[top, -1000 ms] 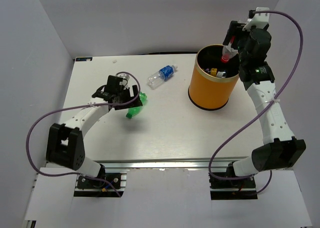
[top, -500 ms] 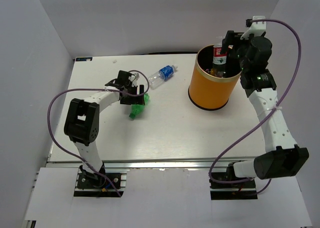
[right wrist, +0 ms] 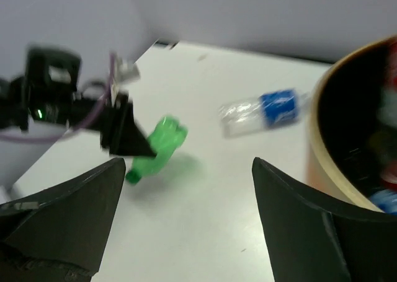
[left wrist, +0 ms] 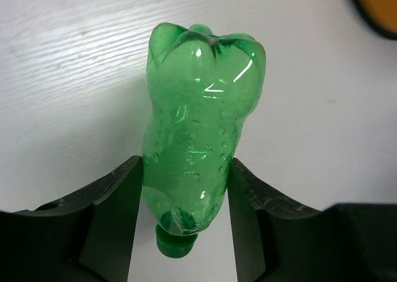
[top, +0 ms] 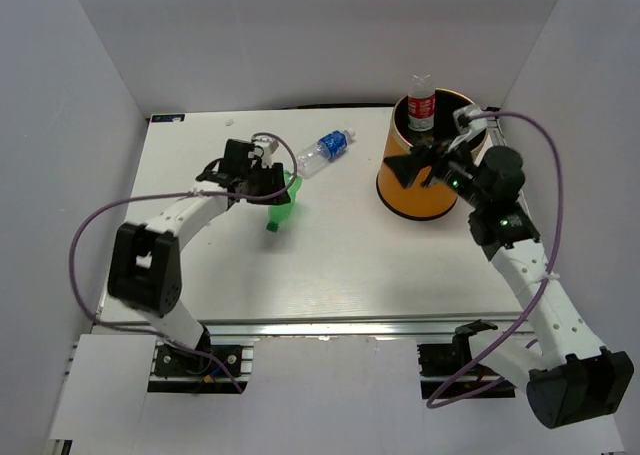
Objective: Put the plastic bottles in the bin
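Currently the green bottle is clamped near its neck by the left fingers; right fingers spread, empty. It should be lifted level and released only above the bin.

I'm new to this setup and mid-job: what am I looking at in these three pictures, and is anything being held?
Two robot arms are bolted at the near edge of a white table. The overhead picture looks down from behind them; the other two come from cameras on each wrist. The left gripper is closed on a green bottle near its cap. The right gripper is open and empty beside the orange bin. A blue-labelled bottle lies on the table, and a red-labelled bottle shows upright at the bin's far rim.
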